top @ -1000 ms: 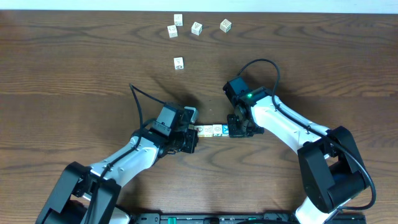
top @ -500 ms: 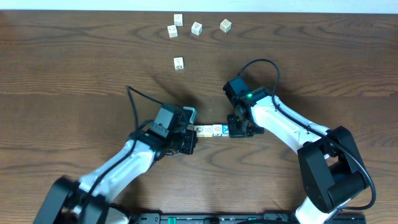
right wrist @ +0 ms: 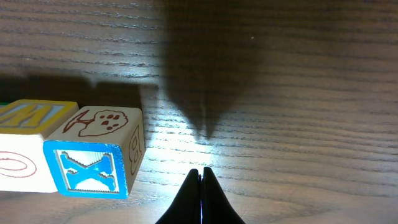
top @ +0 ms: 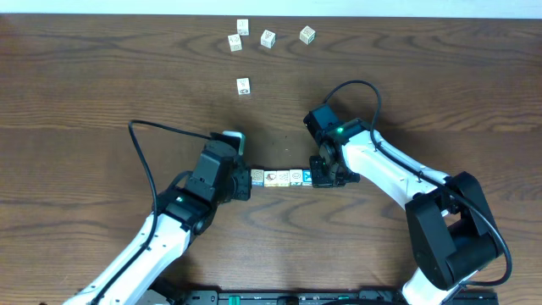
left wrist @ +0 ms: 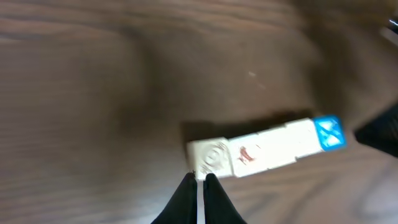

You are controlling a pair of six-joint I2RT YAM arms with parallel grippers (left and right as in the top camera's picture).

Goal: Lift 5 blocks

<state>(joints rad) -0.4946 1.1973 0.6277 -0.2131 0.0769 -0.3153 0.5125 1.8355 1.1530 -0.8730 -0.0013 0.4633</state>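
My left gripper (top: 246, 184) has just pulled back toward my own side, and the arm behind it has swung out wider. A second ago it covered the near end of the row of blocks (top: 281, 177). Now that end block is uncovered and all five show in one line. The row itself has not shifted, and my right gripper (top: 318, 176) has stayed at the other end.

Both pairs of fingers are pressed together and hold nothing. In the left wrist view the left gripper (left wrist: 198, 185) sits just at the corner of the nearest block. The row runs away from it to the right, with the blue block (left wrist: 328, 132) at the far end. This picture is blurred, but I do not touch the block. In the right wrist view the blue block (right wrist: 89, 169) is to the left of the right gripper (right wrist: 201, 178), near it but with bare wood between.

I judge that no squeeze from both ends is there now, so the row lies on the table (top: 102, 110) and the lift is not yet done. Both grippers must come in again along the line of the row.

Apart from the row, the wood is bare on every side of my fingers. The five loose cubes (top: 268, 38) lie well beyond them, near the far edge, so they do not hinder.
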